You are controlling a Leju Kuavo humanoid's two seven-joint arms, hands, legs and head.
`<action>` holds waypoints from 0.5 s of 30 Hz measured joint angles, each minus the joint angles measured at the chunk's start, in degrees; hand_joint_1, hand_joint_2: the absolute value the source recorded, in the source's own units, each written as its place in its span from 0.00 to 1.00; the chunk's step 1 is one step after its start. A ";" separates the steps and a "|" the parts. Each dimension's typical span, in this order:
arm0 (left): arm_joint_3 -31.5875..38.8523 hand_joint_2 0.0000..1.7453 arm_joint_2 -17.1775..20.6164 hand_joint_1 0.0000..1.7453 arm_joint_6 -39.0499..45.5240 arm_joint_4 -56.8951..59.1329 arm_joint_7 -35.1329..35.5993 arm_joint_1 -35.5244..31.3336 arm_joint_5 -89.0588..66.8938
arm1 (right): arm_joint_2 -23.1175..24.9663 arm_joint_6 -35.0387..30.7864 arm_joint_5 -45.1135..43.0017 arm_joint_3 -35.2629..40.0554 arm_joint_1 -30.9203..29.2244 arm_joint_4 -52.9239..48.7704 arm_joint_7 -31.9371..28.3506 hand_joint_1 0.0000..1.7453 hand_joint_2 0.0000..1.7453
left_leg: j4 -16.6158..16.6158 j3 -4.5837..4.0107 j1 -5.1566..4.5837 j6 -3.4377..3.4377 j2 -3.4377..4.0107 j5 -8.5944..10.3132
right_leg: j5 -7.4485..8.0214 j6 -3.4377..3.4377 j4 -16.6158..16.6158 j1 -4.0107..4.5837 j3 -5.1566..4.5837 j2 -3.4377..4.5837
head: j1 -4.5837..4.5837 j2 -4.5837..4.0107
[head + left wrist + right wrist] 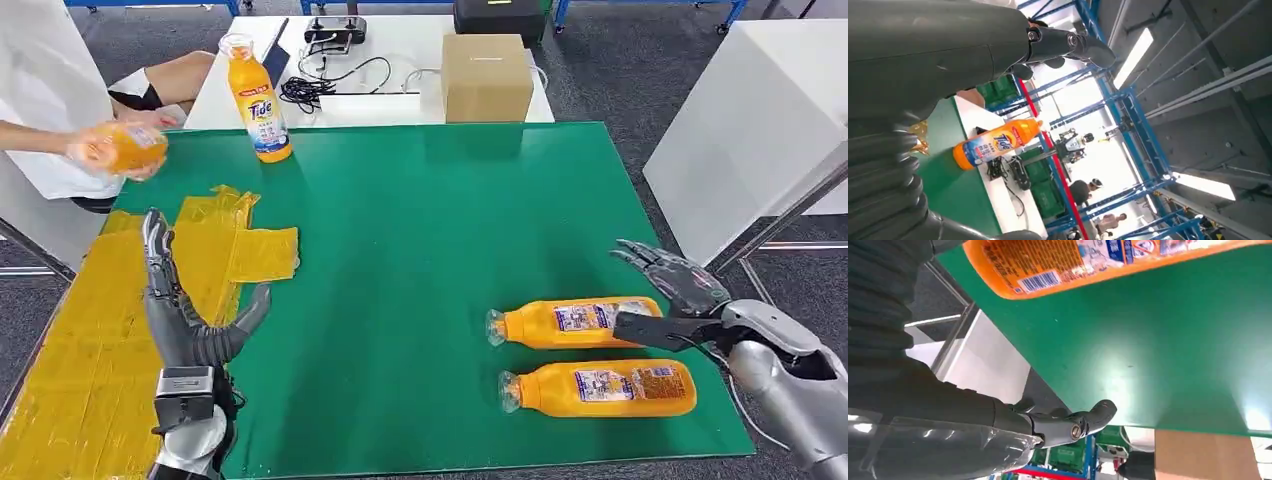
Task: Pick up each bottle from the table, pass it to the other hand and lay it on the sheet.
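Here, left hand (185, 320) open, empty

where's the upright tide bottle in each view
Head view: upright Tide bottle stands at the far left edge of the green mat.
Left wrist view: same bottle, shown tilted, at the mat's edge beside the white table.
Right wrist view: not in it.
Shared landmark: the green mat.

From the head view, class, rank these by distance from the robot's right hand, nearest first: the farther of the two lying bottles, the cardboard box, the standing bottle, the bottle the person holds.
1. Farther lying bottle, right beside the right hand.
2. Cardboard box, on the white table behind.
3. Standing bottle, far left corner.
4. Person's bottle, left edge.
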 measured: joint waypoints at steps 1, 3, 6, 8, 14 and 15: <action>-0.04 1.00 0.04 0.00 0.02 0.00 0.00 0.00 0.07 | -0.45 0.22 -0.56 -0.02 0.41 -0.41 0.00 0.00 1.00 | 0.01 0.01 0.00 0.00 -0.01 0.00 | 0.00 0.00 0.00 0.00 0.01 -0.01 | 0.00 0.00; -0.11 1.00 0.20 0.00 0.15 -0.02 0.00 0.03 0.37 | -1.55 0.76 -2.12 -0.20 2.03 -1.66 -0.44 0.00 1.00 | 0.02 0.00 0.00 0.01 -0.07 0.00 | 0.00 0.00 0.00 -0.01 0.01 -0.05 | 0.00 0.00; -0.24 1.00 0.57 0.00 0.46 -0.09 0.00 0.08 0.61 | -3.85 2.12 -6.67 -1.45 5.71 -5.10 -2.49 0.00 1.00 | 0.01 -0.03 -0.01 0.01 -0.11 -0.01 | -0.01 0.00 0.00 -0.01 -0.01 -0.07 | -0.02 0.00; -0.48 1.00 0.85 0.00 0.96 -0.13 0.00 0.18 1.12 | -5.66 2.38 -9.20 -3.39 9.11 -8.29 -3.06 0.00 1.00 | 0.01 -0.10 -0.01 0.03 -0.14 -0.03 | -0.02 0.01 0.00 -0.01 -0.04 -0.09 | 0.00 0.00; -0.79 1.00 1.31 0.00 0.98 -0.28 0.00 0.29 1.22 | -6.80 3.19 -5.98 -6.51 12.52 -11.58 -1.11 0.00 1.00 | -0.02 -0.07 -0.01 0.03 0.04 -0.05 | -0.01 0.00 -0.01 0.00 -0.09 0.07 | 0.00 0.00; -0.90 1.00 1.31 0.00 0.94 -0.28 0.00 0.29 1.20 | -6.41 3.10 -4.81 -6.43 12.35 -11.43 -0.98 0.00 1.00 | -0.02 -0.06 0.00 0.03 0.07 -0.04 | -0.01 0.00 -0.01 0.01 -0.08 0.10 | 0.02 0.00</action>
